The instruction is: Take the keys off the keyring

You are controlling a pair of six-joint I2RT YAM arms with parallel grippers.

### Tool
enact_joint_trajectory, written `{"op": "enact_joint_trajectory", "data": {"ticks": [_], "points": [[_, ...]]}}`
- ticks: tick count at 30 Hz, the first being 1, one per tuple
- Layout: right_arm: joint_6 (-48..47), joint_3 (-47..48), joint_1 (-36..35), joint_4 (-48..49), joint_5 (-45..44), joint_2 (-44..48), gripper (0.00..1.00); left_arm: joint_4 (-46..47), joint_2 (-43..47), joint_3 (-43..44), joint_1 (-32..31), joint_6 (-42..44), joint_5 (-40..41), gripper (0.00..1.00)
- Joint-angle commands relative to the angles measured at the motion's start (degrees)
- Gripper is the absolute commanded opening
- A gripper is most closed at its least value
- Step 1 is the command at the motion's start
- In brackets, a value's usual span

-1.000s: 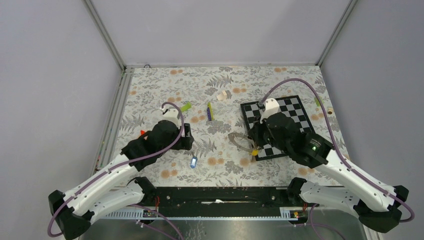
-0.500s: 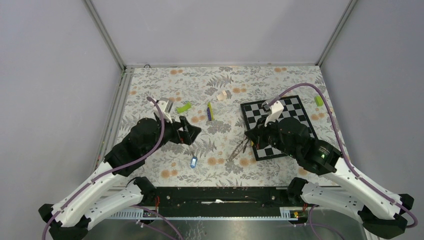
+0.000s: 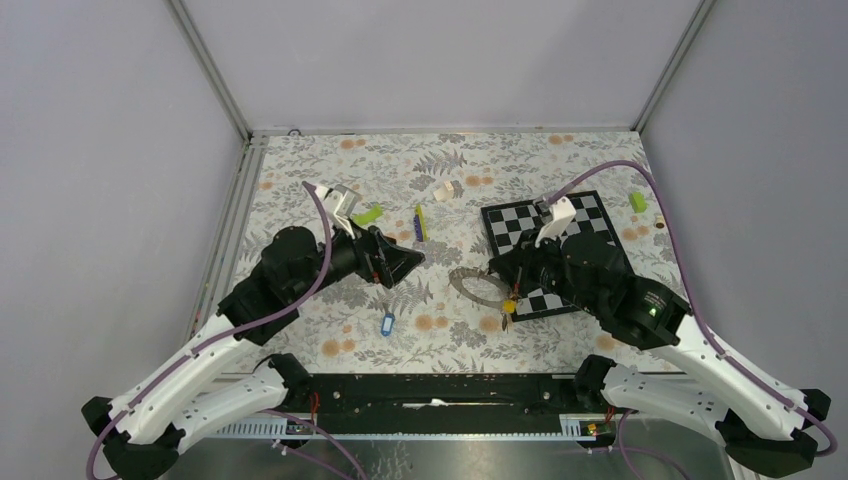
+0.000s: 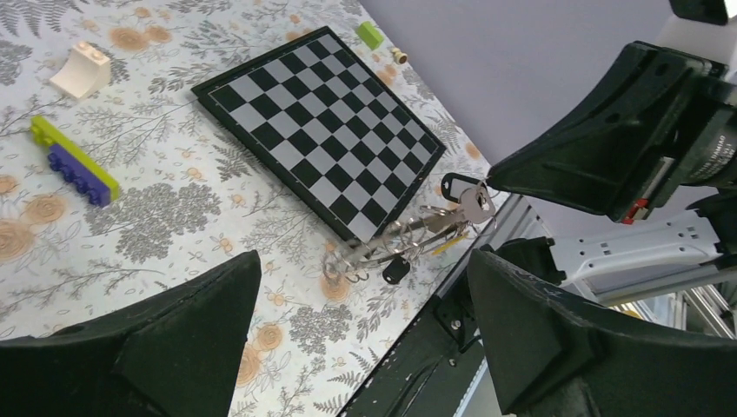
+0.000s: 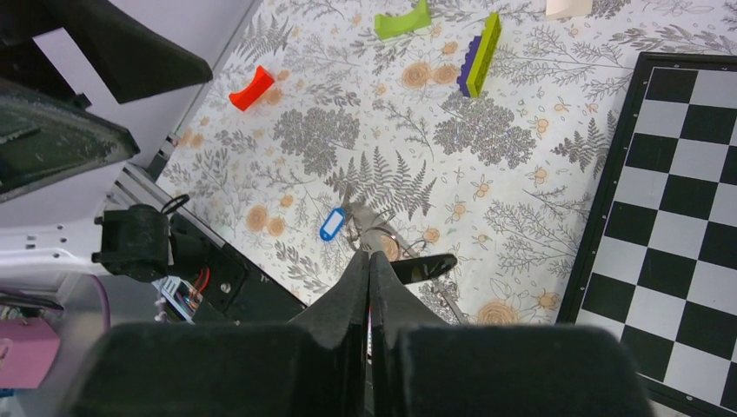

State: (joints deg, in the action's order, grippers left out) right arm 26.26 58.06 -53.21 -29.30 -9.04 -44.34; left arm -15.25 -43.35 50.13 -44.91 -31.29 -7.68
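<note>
Right claw (image 5: 369, 261) pinched shut on keyring (image 4: 391, 245) off the chessboard (image 3: 575, 225) near-left corner, left claw (image 3: 403, 262) spread wide further left — thin hoop may twist free once keys (image 4: 469, 198) get tugged.

Left arm (image 3: 200, 352) and right arm (image 3: 722, 368): white link shells are joined by black joint housings. A purple cable (image 3: 318, 212) is routed along each. A green LED (image 3: 657, 310) is lit on the right arm.

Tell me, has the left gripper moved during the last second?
Yes. The left gripper has shifted rightward, toward the chessboard; its tips now lie right of the blue key.
</note>
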Motion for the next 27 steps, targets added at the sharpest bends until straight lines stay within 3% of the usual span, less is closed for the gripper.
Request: {"op": "enact_joint_trajectory", "data": {"ticks": [1, 14, 16, 23, 27], "points": [[3.5, 3.8, -0.3, 1.2, -2.2, -0.4, 0.0, 5.7, -0.4, 0.8, 0.1, -1.2, -4.4, 0.93], [10.7, 4.5, -0.3, 1.2, -3.9, -0.6, 0.0, 10.2, -3.3, 1.3, -2.2, -3.0, -7.7, 0.72], [11.3, 4.8, -0.3, 1.2, -3.8, -0.8, 0.0, 10.9, -4.1, 1.5, -3.0, -3.0, -7.9, 0.66], [12.2, 5.6, -0.3, 0.6, -2.7, -1.6, 0.0, 14.1, -6.7, 2.1, -5.9, -2.3, -8.9, 0.33], [11.5, 6.0, -0.3, 0.3, -1.2, -1.7, 0.0, 16.8, -6.5, 0.9, -7.5, 0.3, -7.1, 0.32]]}}
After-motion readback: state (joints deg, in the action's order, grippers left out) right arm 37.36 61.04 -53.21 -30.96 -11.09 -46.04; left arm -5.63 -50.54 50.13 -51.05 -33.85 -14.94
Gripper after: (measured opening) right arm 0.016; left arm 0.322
